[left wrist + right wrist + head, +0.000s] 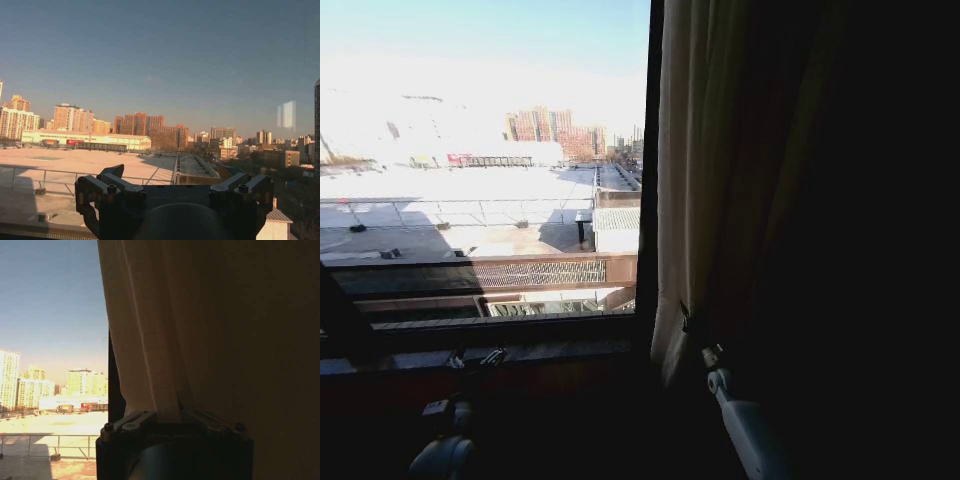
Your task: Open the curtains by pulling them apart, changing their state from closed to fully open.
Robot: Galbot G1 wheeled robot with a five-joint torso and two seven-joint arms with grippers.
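Nearest, low at the right of the head view, the right gripper point(692, 330) reaches up with its fingers pinched shut on a gathered fold of the curtains point(695, 190), which hang bunched at the window's right side beside the dark window frame point(649, 150). The left gripper point(172, 177) sits low before the sill point(470, 352), fingers spread apart and holding nothing. Beyond the glass lie a flat rooftop point(90, 160) and distant apartment blocks point(150, 130).

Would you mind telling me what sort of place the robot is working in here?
Probably a room on an upper floor in a city: a window with a sill looks over rooftops and distant high-rises, and the right gripper holds a floor-length curtain.
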